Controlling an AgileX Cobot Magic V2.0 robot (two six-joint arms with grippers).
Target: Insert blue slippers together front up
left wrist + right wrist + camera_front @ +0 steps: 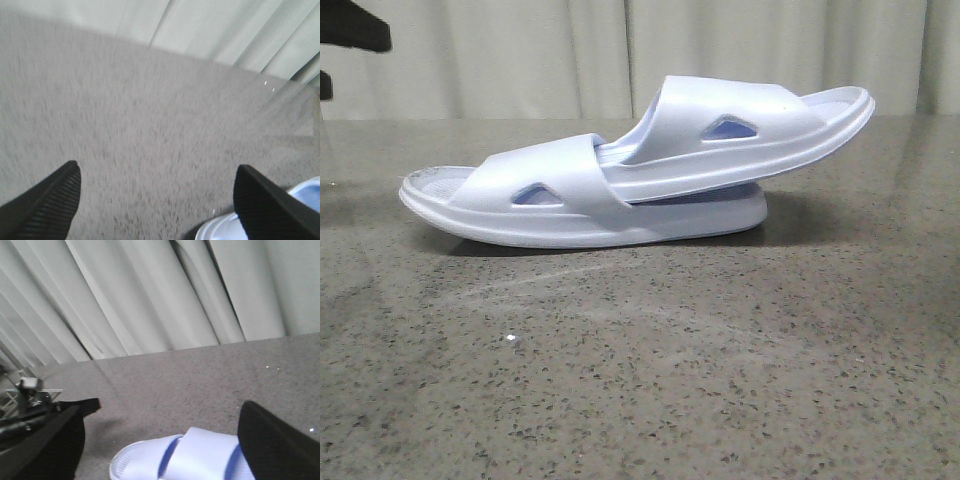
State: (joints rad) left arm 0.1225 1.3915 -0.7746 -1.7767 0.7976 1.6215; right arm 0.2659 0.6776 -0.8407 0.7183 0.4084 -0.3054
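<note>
Blue slippers: the pair sits in the middle of the bench, nested one into the other, both sole-down with straps up.
Lower slipper (535, 200): lies flat on the bench, lengthwise across the front view, its rim at the left end a bit scuffed.
Upper slipper (750, 125): one end is tucked under the lower one's strap and resting on its footbed; the other end sticks out to the right, tilted up and off the bench, overhanging the lower one's right end.
Bench (640, 380): grey speckled stone, with a small white fleck in front of the pair and pale curtains (620, 50) hanging behind.
Left gripper (157, 200): jaws wide apart with nothing between them but bench; it hovers over the surface, and an edge of a slipper (220, 229) shows just beside one finger. That view is smeared, so I can't say whether the finger touches it.
Right gripper (165, 440): jaws spread wide as well, holding nothing, poised above a slipper (185, 457) whose strap and rounded end show between the fingers.
</note>
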